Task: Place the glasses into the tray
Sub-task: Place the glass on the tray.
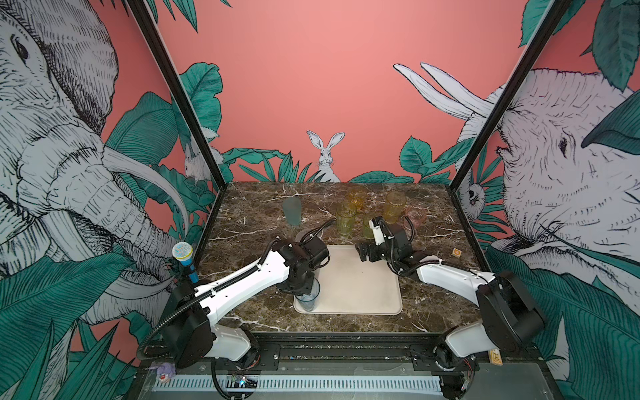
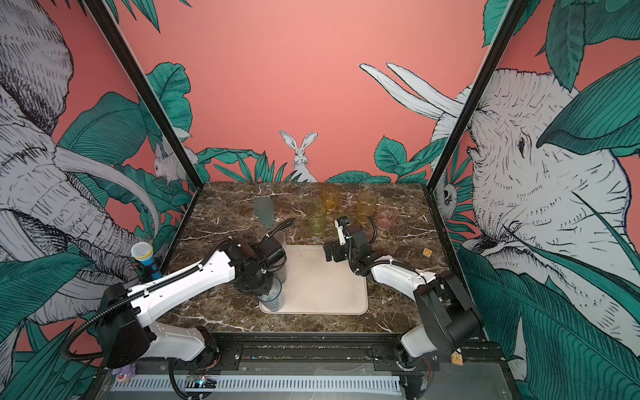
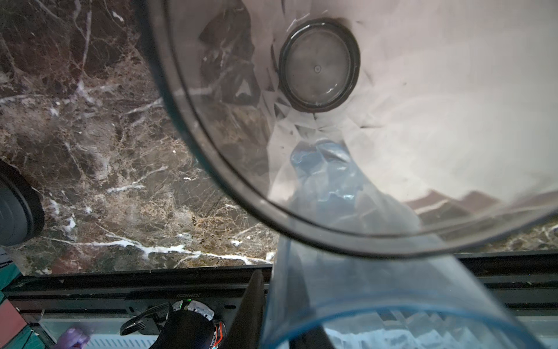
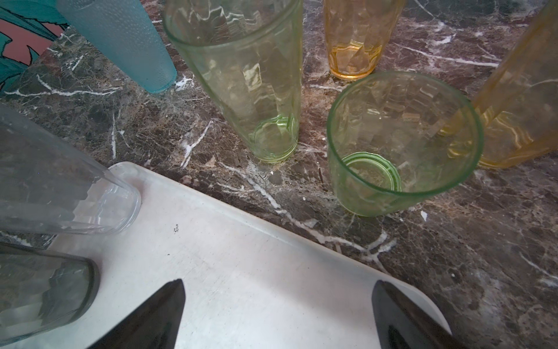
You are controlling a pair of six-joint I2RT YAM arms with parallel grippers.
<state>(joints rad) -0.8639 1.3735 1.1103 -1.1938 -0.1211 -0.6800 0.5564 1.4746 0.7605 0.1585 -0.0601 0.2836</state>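
Left wrist view first: I'm looking down into the grey glass (image 3: 392, 136), which fills the upper right of the frame. The blue glass (image 3: 362, 287) comes up from the bottom edge and overlaps it. One dark finger (image 3: 253, 302) shows just beside the blue wall. I cannot tell whether the left gripper (image 1: 300, 285) is clamped on that blue glass or loose around it.

In both top views that gripper hangs over the lower-left corner of the tray (image 1: 360, 277), and the blue glass stands upright there. The grey glass is just above it along the tray's left edge. The clear glass (image 1: 304, 236) is at the upper-left corner, half hidden by the arm.

Over to the right wrist view: the right gripper (image 4: 277, 284) is spread wide above bare tray, nothing between its fingers.

On the marble table (image 1: 256, 221), above the tray in the frame, I count six more. Teal glass (image 1: 291, 211) at the left, then tall green glass (image 1: 345, 218), short green glass (image 4: 401, 145), amber glass (image 1: 356, 199) and yellow glass (image 1: 394, 206). Pink glass (image 1: 415, 216) is farthest right. All six are upright and off the tray.
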